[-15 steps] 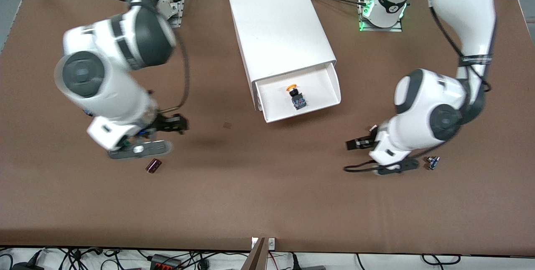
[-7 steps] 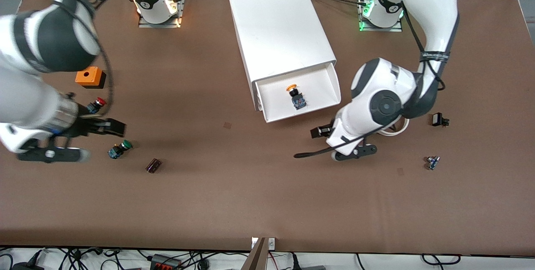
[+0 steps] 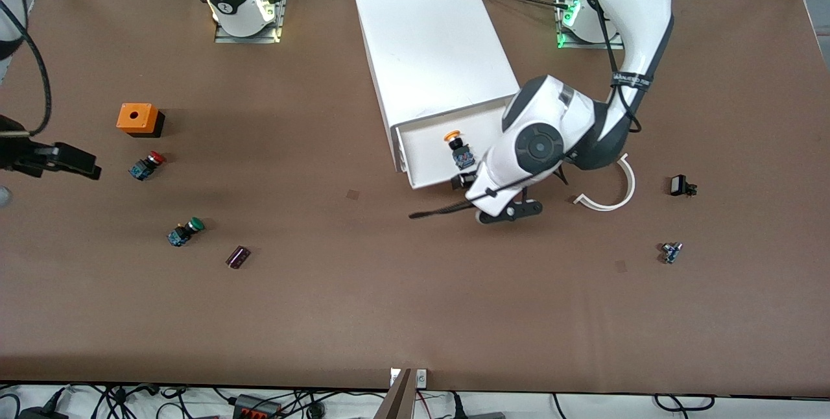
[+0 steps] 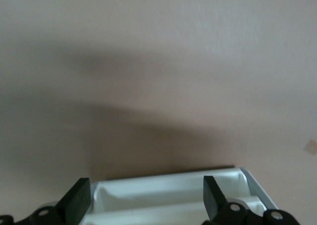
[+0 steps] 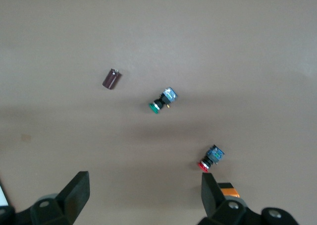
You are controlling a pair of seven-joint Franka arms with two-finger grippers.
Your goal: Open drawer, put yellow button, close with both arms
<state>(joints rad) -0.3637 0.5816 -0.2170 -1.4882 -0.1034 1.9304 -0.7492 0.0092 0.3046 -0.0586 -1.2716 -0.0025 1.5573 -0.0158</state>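
The yellow button (image 3: 453,136) lies on its side inside the pulled-out top drawer (image 3: 428,159) of the white cabinet (image 3: 434,43), so only the closing appears to remain. The left gripper (image 3: 464,181) sits at the drawer's front edge, its fingers (image 4: 77,201) spread apart along the front rim and holding nothing. The right gripper (image 3: 76,163) hangs empty and open over the counter (image 3: 389,289) at the right arm's end, near the red-capped switch (image 3: 146,165), the green-capped switch (image 3: 185,231) and an orange box (image 3: 139,120). A one-sided push from the left gripper alone could skew the drawer, jam it, or slide the whole cabinet; a sudden shove could roll the button.
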